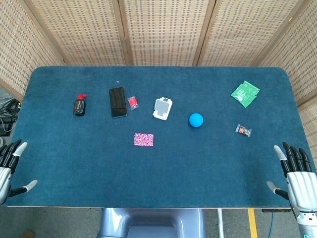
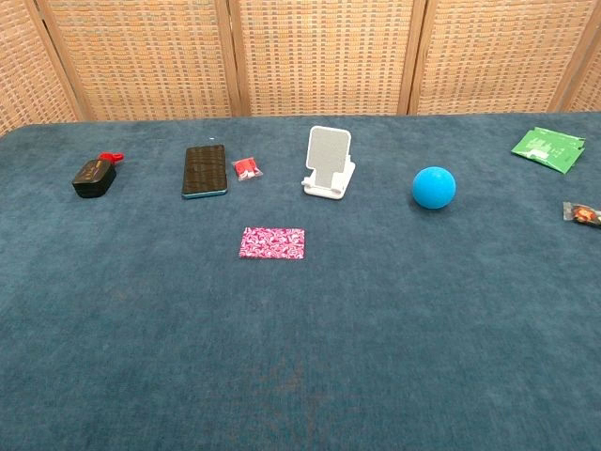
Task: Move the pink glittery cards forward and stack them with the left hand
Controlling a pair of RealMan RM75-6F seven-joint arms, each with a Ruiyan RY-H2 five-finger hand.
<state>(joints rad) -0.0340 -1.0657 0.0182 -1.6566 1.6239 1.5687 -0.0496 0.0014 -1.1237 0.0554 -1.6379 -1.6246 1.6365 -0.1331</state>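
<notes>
Blue felt covers the worktop (image 1: 163, 168), which is backed by woven rattan screens (image 1: 163, 29). The pink glittery cards (image 1: 143, 140) lie flat as one rectangle, left of centre on the worktop and nearer the robot than the row of other items; whether this is a single card or several stacked cannot be told from either view.

Behind the cards, from left to right in the head view: a small black key fob with a red tab (image 1: 79, 106), a black phone lying flat (image 1: 118, 102), a small red-and-clear wrapped sweet (image 1: 132, 102) just beside the phone, a white folding phone stand (image 1: 163, 108), and a round blue ball (image 1: 196, 120). A green foil packet (image 1: 245, 93) lies towards the far right, and a small clear wrapped candy (image 1: 243, 130) sits nearer the right edge.

Left hand (image 1: 10, 166) hovers above the near-left corner of the worktop, fingers spread apart, grasping nothing, well apart from the cards. Right hand (image 1: 294, 173) hovers above the near-right corner, fingers extended and separated, likewise grasping nothing. Neither hand appears in the chest view.
</notes>
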